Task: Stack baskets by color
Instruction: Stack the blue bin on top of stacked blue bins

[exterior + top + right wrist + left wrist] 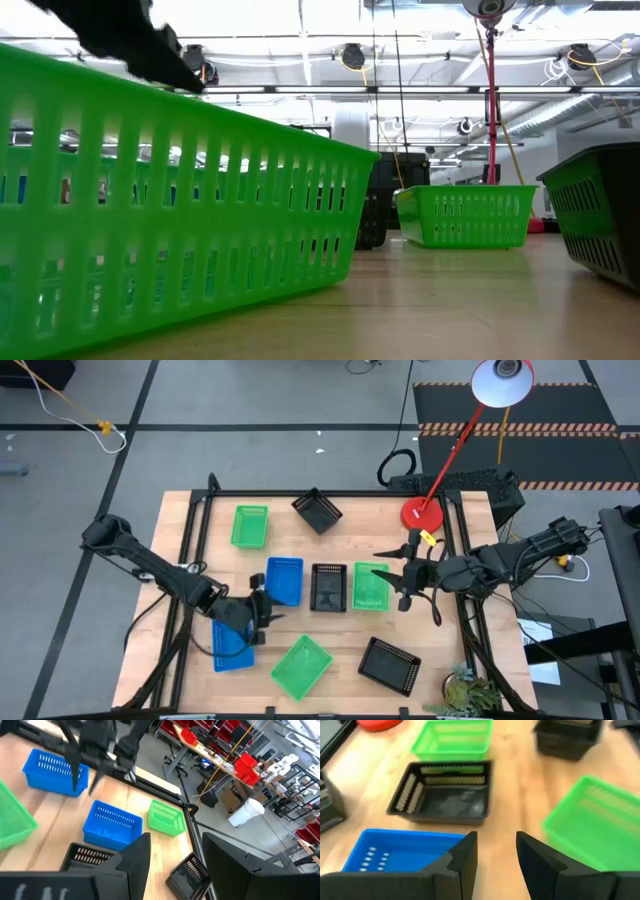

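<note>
Several baskets lie apart on the wooden table. Blue ones sit at the centre (284, 580) and near left (232, 645). Green ones sit far left (249, 526), right of centre (370, 586) and near the front (302, 665). Black ones sit at the far edge (318, 510), at the centre (328, 586) and near right (390, 663). My left gripper (266, 610) hangs open between the two blue baskets; its wrist view shows nothing between the fingers (495, 855). My right gripper (404, 576) stays open, raised beside the right green basket, holding nothing (172, 855).
A red round lamp base (422, 514) stands at the table's far right, its stem slanting up to a white lamp head (502, 382). A small plant (470, 695) sits at the near right corner. Bare wood shows between the baskets.
</note>
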You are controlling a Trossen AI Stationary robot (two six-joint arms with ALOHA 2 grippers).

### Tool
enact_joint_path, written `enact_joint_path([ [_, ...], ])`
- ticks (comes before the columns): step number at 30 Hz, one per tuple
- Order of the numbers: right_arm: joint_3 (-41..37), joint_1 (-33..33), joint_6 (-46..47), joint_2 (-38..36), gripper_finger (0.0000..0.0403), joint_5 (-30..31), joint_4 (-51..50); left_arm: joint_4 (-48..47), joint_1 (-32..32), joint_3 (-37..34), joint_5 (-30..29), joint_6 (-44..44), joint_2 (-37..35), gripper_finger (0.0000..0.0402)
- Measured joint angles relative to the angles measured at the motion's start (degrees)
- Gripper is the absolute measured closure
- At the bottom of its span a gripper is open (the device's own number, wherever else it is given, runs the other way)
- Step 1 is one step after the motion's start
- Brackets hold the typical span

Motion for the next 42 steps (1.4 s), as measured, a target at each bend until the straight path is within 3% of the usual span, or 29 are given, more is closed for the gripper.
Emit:
enact_joint_path([
  [10, 0.0, 0.0, -2.1, 0.0, 0.0232, 0.0, -0.9, -11.9, -13.2, 7.3, -1.7, -12.8, 1.0, 0.0263],
  [19, 0.0, -0.1, -7.6, 0.0, 0.0232, 0.0, 2.9, -28.2, -21.7, 16.8, -1.6, -31.2, 9.4, 0.0263],
  [28, 0.0, -0.1, -10.3, 0.0, 0.0232, 0.0, 5.5, -39.7, -25.1, 24.8, 0.1, -43.8, 17.4, 0.0264],
  [42, 0.0, -0.1, -9.4, 0.0, 0.0232, -0.2, 6.0, -47.3, -26.3, 25.2, 0.1, -49.8, 18.7, 0.0264],
])
